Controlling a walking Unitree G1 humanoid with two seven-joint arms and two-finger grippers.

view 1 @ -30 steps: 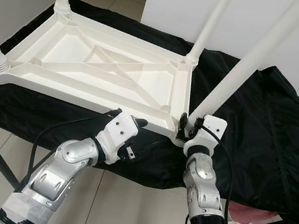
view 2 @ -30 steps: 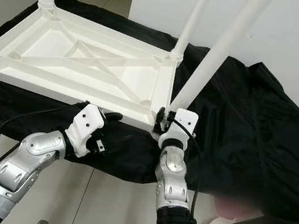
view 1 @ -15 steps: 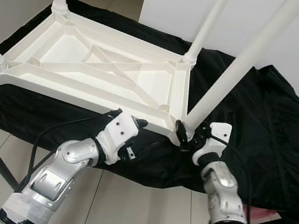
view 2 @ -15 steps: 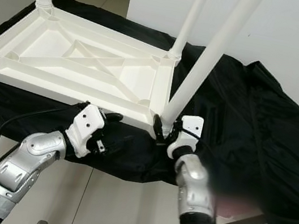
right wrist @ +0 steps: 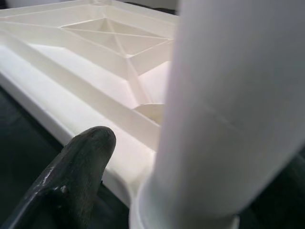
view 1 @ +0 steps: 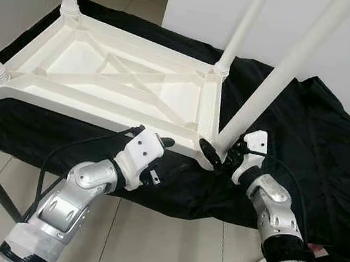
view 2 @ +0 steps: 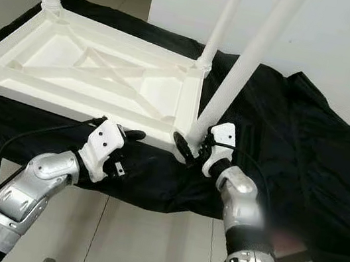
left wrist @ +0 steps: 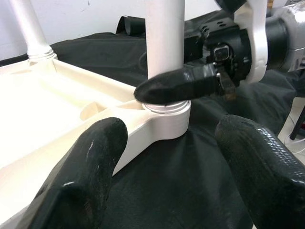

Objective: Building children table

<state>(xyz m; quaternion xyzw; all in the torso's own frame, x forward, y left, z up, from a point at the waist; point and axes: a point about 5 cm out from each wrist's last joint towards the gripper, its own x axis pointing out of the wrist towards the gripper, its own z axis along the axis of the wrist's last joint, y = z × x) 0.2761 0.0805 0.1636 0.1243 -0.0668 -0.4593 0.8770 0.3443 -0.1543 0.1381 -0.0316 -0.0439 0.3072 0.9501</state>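
White plastic kids' table (view 1: 112, 83) lies upside down on black cloth (view 1: 320, 148) over desk, ribbed underside w/ X bracing, legs up. Right tool (view 1: 219, 154) straddles near-corner leg (view 1: 273, 87) base, fingers apart around it. Left tool (left wrist: 167, 157) spread wide, empty, just short of that corner.

Table legs (view 1: 286, 69): all four tops cut off at frame's upper or left edge. Black cloth (view 1: 313, 147): hides desk beneath; right edge cropped.
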